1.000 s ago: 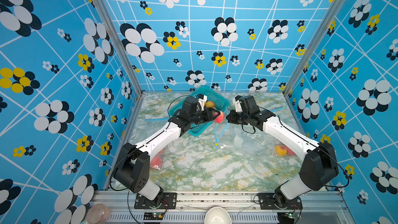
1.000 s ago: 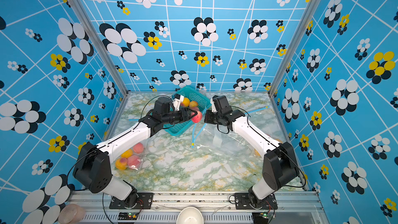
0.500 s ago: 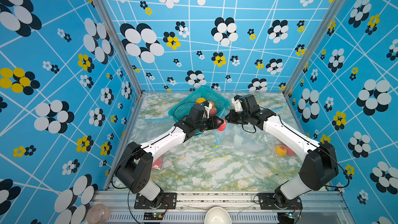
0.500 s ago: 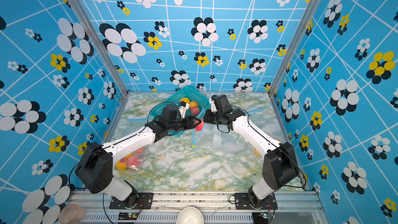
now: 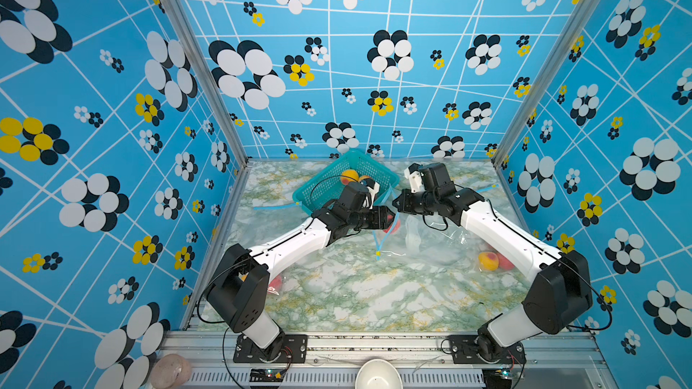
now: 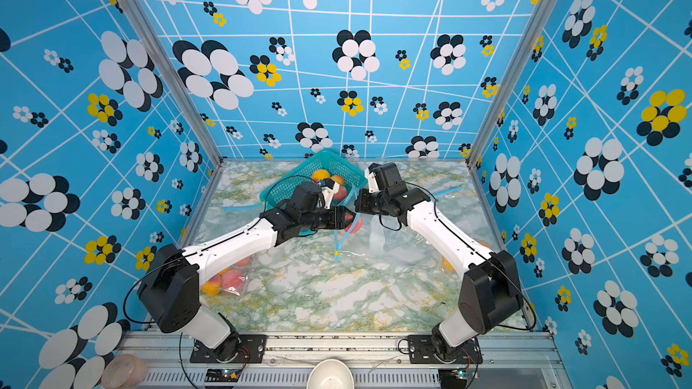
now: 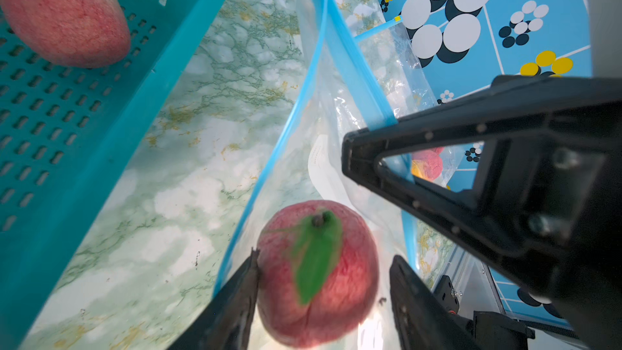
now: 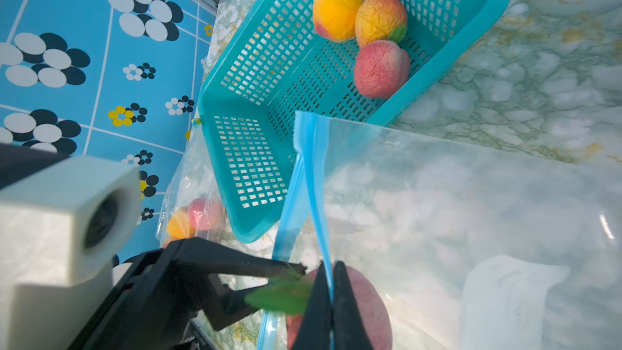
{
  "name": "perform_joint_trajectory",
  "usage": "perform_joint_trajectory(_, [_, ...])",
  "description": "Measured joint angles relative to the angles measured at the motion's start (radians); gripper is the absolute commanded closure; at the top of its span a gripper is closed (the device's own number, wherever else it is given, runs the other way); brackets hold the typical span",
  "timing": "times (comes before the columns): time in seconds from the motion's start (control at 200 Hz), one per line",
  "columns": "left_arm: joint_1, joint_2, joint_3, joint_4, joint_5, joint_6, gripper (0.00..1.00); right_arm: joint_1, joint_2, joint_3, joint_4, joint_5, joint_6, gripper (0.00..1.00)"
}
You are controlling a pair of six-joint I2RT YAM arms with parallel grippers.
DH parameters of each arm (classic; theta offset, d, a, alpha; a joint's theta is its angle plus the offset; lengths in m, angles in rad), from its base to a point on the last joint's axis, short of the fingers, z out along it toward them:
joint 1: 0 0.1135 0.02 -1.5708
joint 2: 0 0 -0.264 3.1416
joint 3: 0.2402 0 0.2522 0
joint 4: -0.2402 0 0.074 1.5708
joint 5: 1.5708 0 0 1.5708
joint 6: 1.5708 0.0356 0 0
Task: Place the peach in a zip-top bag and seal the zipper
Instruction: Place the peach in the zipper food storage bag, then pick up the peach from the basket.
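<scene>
A pink peach point(image 7: 318, 274) with a green leaf sits in the mouth of the clear zip-top bag point(image 7: 336, 72), between the fingers of my left gripper point(image 7: 324, 257). That gripper is open: one finger touches the peach and a gap shows at the other finger. My right gripper point(image 8: 331, 265) is shut on the bag's blue zipper edge and holds it up, so the mouth gapes. The peach point(image 8: 367, 301) shows just behind those jaws. In both top views the two grippers point(image 5: 387, 218) point(image 5: 397, 202) meet near the basket, above the bag point(image 5: 430, 241).
The teal basket point(image 5: 348, 181) behind the grippers holds three more peaches point(image 8: 380, 69). A bag with peaches point(image 6: 224, 280) lies under the left arm and another bag with peaches point(image 5: 490, 260) under the right arm. Those bags' blue zippers point(image 5: 273, 206) lie at the back.
My left arm has carried the peach from beside the basket down into the bag's mouth. Its jaws have spread apart around the peach. The right gripper has kept hold of the zipper edge.
</scene>
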Motion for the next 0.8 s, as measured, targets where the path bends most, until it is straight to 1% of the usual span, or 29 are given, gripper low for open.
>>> perform_joint_trajectory(0.15, [0.008,-0.034,0.024,-0.018,0.002,0.015,0.33,-0.037,0.000,-0.035,0.023,0.024,0.023,1.00])
perform_joint_trajectory(0.28, [0.024,-0.037,0.031,-0.018,0.011,0.015,0.34,-0.039,0.000,-0.045,0.025,0.024,0.033,1.00])
perform_joint_trajectory(0.38, [0.044,-0.037,0.039,-0.043,-0.009,0.035,0.35,-0.039,0.000,-0.045,0.027,0.022,0.034,1.00])
perform_joint_trajectory(0.445, [0.065,-0.037,0.064,-0.087,-0.046,0.066,0.35,-0.046,-0.013,-0.064,0.062,-0.029,0.050,1.00])
perform_joint_trajectory(0.51, [0.087,-0.024,0.116,-0.135,-0.113,0.116,0.35,-0.060,-0.049,-0.098,0.118,-0.089,0.088,1.00])
perform_joint_trajectory(0.575, [0.105,0.004,0.177,-0.167,-0.189,0.169,0.34,-0.072,-0.084,-0.095,0.112,-0.092,0.086,1.00])
perform_joint_trajectory(0.64, [0.125,0.046,0.234,-0.188,-0.238,0.208,0.33,-0.080,-0.105,-0.060,0.077,-0.066,0.060,1.00])
perform_joint_trajectory(0.72, [0.154,0.123,0.298,-0.199,-0.259,0.230,0.33,-0.085,-0.111,-0.030,0.064,-0.055,0.032,1.00])
perform_joint_trajectory(0.8, [0.187,0.220,0.351,-0.208,-0.256,0.235,0.32,-0.086,-0.111,-0.048,0.072,-0.056,0.029,1.00])
